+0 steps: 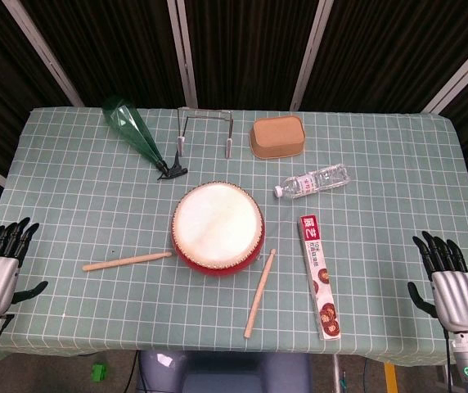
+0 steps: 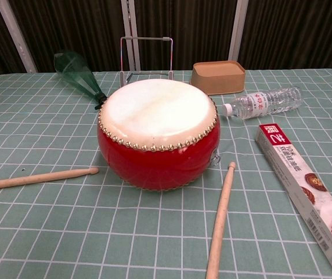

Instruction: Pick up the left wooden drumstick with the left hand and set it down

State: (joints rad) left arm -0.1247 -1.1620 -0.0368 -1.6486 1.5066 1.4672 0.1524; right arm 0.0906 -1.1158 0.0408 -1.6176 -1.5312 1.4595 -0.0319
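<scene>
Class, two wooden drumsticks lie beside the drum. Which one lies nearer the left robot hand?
The left drumstick, lying nearly level left of the red drum; the other drumstick lies steeply angled right of it.

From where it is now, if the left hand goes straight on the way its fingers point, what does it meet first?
Probably nothing. The left hand points up the table's left edge, away from the left drumstick. That way looks free in the head view, though its height is unclear.

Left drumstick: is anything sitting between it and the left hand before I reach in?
Nothing visible. The left hand hovers open at the table's left edge, and only bare checkered cloth separates it from the left drumstick. The drum lies beyond the stick's far tip.
</scene>
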